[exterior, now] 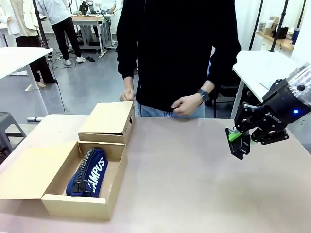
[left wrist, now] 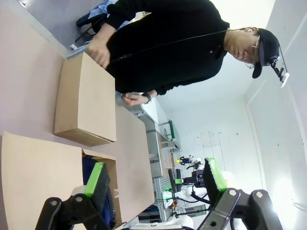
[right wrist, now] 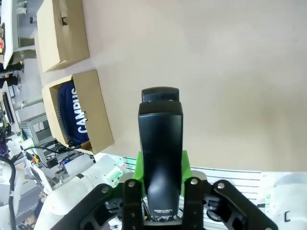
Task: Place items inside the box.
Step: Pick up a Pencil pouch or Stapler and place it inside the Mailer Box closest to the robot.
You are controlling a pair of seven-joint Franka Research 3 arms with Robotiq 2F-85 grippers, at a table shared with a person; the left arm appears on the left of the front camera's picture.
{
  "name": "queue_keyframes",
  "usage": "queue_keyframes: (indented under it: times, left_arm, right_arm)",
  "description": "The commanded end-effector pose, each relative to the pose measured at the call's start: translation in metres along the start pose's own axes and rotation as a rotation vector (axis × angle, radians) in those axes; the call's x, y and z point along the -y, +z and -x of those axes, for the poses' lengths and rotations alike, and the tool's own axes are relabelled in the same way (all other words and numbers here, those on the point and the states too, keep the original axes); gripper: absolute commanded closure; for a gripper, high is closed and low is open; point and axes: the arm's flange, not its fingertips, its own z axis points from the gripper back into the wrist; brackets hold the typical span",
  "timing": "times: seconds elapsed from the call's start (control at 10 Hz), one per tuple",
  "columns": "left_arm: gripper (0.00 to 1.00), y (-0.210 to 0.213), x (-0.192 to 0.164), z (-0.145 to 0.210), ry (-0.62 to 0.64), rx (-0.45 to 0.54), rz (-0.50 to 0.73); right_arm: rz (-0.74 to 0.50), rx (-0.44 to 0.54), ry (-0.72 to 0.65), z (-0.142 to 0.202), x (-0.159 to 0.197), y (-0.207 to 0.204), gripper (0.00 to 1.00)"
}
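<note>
- Progress: one item is in. A navy pouch lies inside the open cardboard box at the left end of the bench.
- A second item, a black stapler, is gripped by the right jaws, so I'd call this the carry step, early to mid task.
- Right jaws are clenched on the stapler, with a green pad on each side of its body. They hang above the right side of the bench, well apart from the box.
- To do, as I judge it: cross the bench to the box and drop the stapler in beside the pouch. There is free floor in the box to the pouch's right.
- Left jaws are released. The green pads stand wide with nothing between them, and they point nearly level across the bench.
- Stapler: long, slim, plain black, hard plastic look, small pale lettering near the held end. It points straight out from the jaws, well clear of the bench top.
- Pouch: navy fabric with white "CAMPUS" lettering and a zip along one edge. It lies lengthwise and slightly slanted, nearer the box's left wall.
- A second, closed cardboard box sits just behind the open one.
- The person stands at the far side with both hands near the waist, one hand loosely curled. The hands look empty.
</note>
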Motion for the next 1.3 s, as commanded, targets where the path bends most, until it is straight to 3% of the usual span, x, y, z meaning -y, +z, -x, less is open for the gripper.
queue_keyframes:
  times: [0.0, 0.2, 0.6, 0.7, 0.9, 1.0, 1.1, 1.2]
  left_arm:
    - [0.0, -0.002, 0.0, 0.0, -0.019, 0.012, 0.023]
    - [0.0, -0.002, 0.0, 0.0, -0.019, 0.012, 0.023]
    - [0.0, -0.002, 0.0, 0.0, -0.019, 0.012, 0.023]
    - [0.0, -0.002, 0.0, 0.0, -0.019, 0.012, 0.023]
    - [0.0, -0.002, 0.0, 0.0, -0.019, 0.012, 0.023]
    - [0.0, -0.002, 0.0, 0.0, -0.019, 0.012, 0.023]
    - [0.0, -0.002, 0.0, 0.0, -0.019, 0.012, 0.023]
    - [0.0, -0.002, 0.0, 0.0, -0.019, 0.012, 0.023]
  right_arm:
    - [0.02, -0.014, 0.079, 0.063, 0.034, -0.059, 0.67]
    - [0.027, -0.02, 0.219, 0.073, -0.052, -0.083, 0.67]
    - [-0.066, -0.106, 0.185, 0.101, -0.202, -0.147, 0.67]
    - [-0.072, -0.158, 0.223, 0.105, -0.223, -0.162, 0.67]
    - [-0.106, -0.159, 0.139, 0.101, -0.248, -0.185, 0.67]
    - [-0.067, -0.099, 0.145, 0.094, -0.234, -0.178, 0.67]
    - [-0.094, -0.176, 0.19, 0.103, -0.234, -0.176, 0.67]
    - [-0.094, -0.176, 0.19, 0.103, -0.234, -0.176, 0.67]
